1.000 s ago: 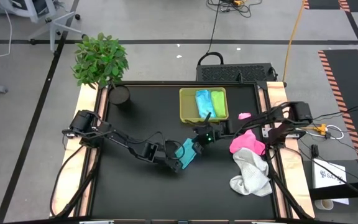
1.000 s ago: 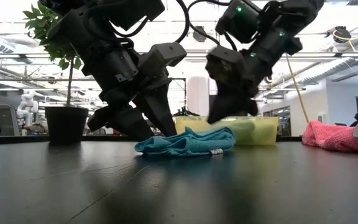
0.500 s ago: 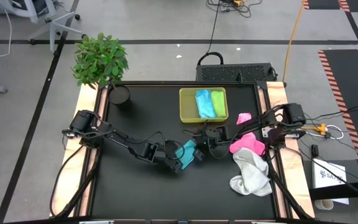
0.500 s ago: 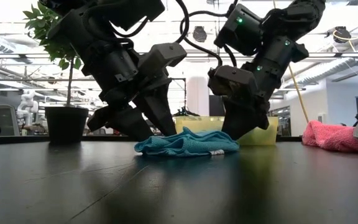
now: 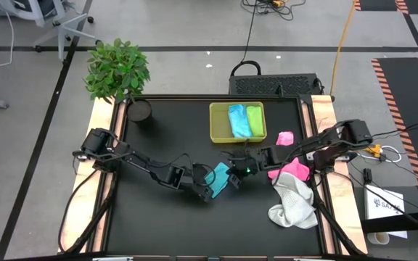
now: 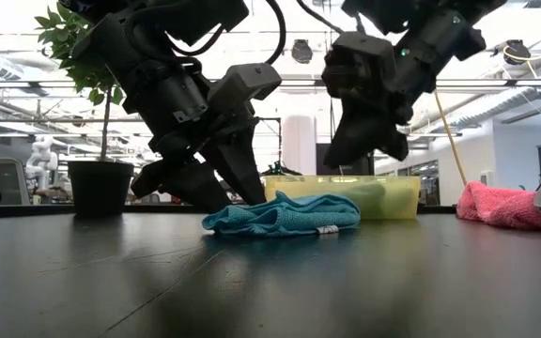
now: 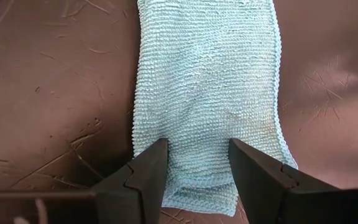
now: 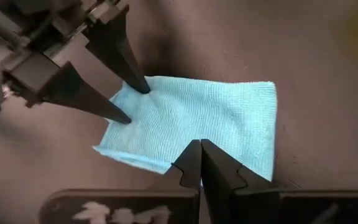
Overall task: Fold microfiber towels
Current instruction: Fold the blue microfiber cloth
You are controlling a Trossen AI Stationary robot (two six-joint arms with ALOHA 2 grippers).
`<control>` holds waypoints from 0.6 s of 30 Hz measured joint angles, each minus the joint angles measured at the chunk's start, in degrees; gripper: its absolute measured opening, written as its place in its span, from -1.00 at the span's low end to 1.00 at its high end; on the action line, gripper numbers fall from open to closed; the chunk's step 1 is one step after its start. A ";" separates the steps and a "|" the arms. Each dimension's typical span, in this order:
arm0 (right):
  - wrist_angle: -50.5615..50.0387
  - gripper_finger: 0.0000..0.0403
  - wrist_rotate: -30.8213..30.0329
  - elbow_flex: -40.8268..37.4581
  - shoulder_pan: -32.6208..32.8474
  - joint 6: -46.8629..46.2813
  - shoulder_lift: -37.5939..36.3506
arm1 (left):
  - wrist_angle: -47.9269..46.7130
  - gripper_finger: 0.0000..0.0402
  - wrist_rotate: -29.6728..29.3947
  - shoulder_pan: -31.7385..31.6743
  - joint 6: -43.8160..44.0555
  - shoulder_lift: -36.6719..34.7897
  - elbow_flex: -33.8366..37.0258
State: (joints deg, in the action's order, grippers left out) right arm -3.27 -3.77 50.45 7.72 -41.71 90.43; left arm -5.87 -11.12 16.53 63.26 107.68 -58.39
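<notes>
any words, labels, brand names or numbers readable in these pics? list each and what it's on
No text reads clearly in any view.
White card or box beside the table's right edge: dark print, perhaps a logo, too small to read.
Teal towel: small white tag at its front edge, blank or too small to read.
Yellow-green tray, other towels: no lettering visible. Right gripper: white marks, perhaps lettering, too blurry to read.

Bare table (image 5: pixel 158 138) lies open left of the tray (image 5: pixel 218 125). Right side obstructed by pink towel (image 5: pixel 290 168) and white towel (image 5: pixel 294 206); potted plant (image 5: pixel 118 71) blocks far-left corner.
</notes>
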 joint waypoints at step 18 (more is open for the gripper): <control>7.66 -1.00 5.62 -0.11 1.36 -1.18 9.80 | 0.16 -0.12 1.67 0.22 0.31 0.00 0.00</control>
State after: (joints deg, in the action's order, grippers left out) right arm 4.39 1.85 50.34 9.08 -42.89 100.22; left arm -5.71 -9.45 16.75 63.57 107.68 -58.39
